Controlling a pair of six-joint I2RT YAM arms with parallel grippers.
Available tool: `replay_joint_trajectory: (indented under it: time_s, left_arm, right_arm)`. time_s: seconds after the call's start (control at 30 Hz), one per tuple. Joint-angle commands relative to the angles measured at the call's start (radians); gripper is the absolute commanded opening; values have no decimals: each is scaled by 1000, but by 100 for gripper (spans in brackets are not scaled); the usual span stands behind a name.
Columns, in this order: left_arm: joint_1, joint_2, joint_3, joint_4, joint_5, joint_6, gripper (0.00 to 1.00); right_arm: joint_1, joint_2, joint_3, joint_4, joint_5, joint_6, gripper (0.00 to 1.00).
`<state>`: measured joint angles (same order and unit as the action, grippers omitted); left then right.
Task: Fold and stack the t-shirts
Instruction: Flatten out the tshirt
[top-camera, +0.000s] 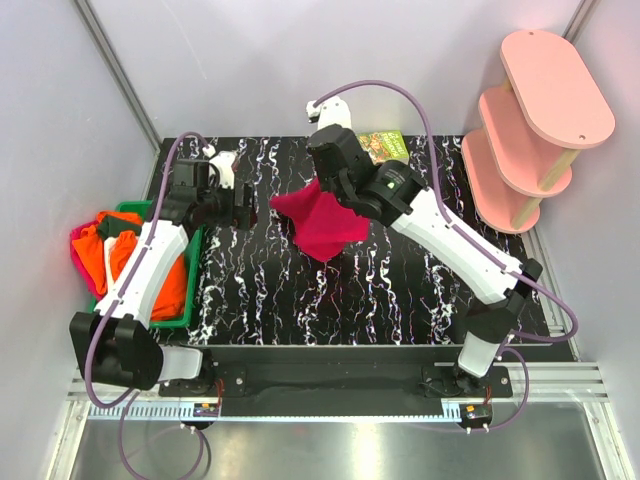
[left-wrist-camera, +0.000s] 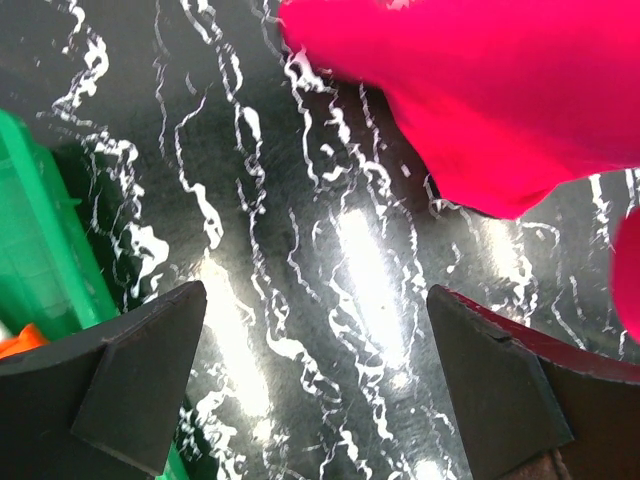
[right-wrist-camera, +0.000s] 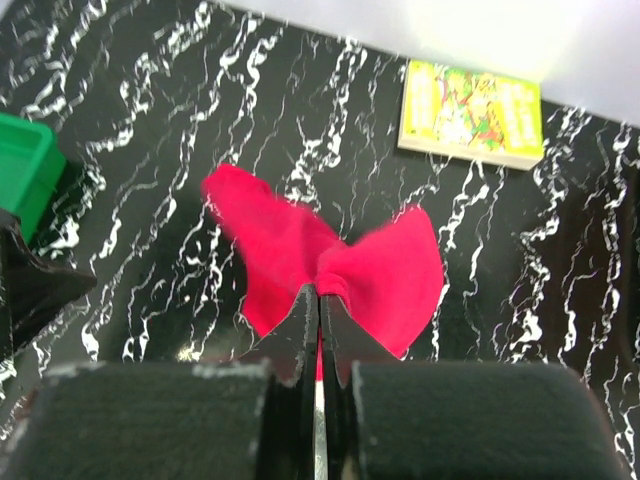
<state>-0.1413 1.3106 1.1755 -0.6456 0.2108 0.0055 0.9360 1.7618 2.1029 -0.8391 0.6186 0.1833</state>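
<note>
1. Overhead, the right gripper (top-camera: 325, 195) is clamped on a bunched part of the red shirt (top-camera: 325, 230), which hangs below and in front of it over the middle of the black marbled table (top-camera: 400, 290).
2. Only the right wrist view shows the pinch itself: the right gripper (right-wrist-camera: 318, 295) has its jaws pressed together on a fold, and the red shirt (right-wrist-camera: 390, 280) spreads into two lobes, one on each side of the fingertips.
3. Whether the cloth's lower edge touches the table cannot be told from any view.
4. The left gripper (top-camera: 250, 208) is spread wide and holds nothing. The left wrist view shows bare marbled tabletop between its fingers (left-wrist-camera: 140, 370).
5. From the left gripper (left-wrist-camera: 315, 300), the red shirt (left-wrist-camera: 500, 100) lies ahead and to the right, apart from both fingertips.
6. A green bin (top-camera: 195, 262) sits beside and behind the left gripper. The top view shows orange shirts (top-camera: 100, 250) heaped inside, partly hidden by the left arm.
7. The left wrist view catches only a corner of the bin (left-wrist-camera: 40, 240).
8. A small green book (right-wrist-camera: 470, 112) lies beyond the right gripper near the far table edge, well apart from the shirt.
9. A pink shelf (top-camera: 530, 130) stands off to the right gripper's right.
</note>
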Motion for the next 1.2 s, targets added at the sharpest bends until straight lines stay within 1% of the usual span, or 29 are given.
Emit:
replay_joint_trajectory:
  time_s: [0.0,0.07,0.2,0.37,0.5,0.57,0.9,1.17]
  left_arm:
    - [-24,27,18,86,36,-41,99]
    - [-37,52,36,84,36,-45,99]
    - [-50,68,49,86,38,-50,99]
    - [-96,101,46,100,35,-55,99]
    - [-150,147,46,118,-2,-52,99]
    - [-158,164,53,127,-4,-50,99]
    - [-193,317,134,149,-63,-62,99]
    - [-208,467,222,149,-108,-62,97]
  right_arm:
    - [1,-12,-44,57,-19,39,0]
    - [1,-25,-78,63,-16,53,0]
    - [1,-67,-201,81,-8,85,0]
    - [-2,-134,-332,89,21,139,0]
    - [-11,-186,-418,87,29,176,0]
    - [-14,-203,-454,89,29,189,0]
    - [-29,-318,-586,49,58,248,0]
    - [-29,-415,-750,-26,17,373,0]
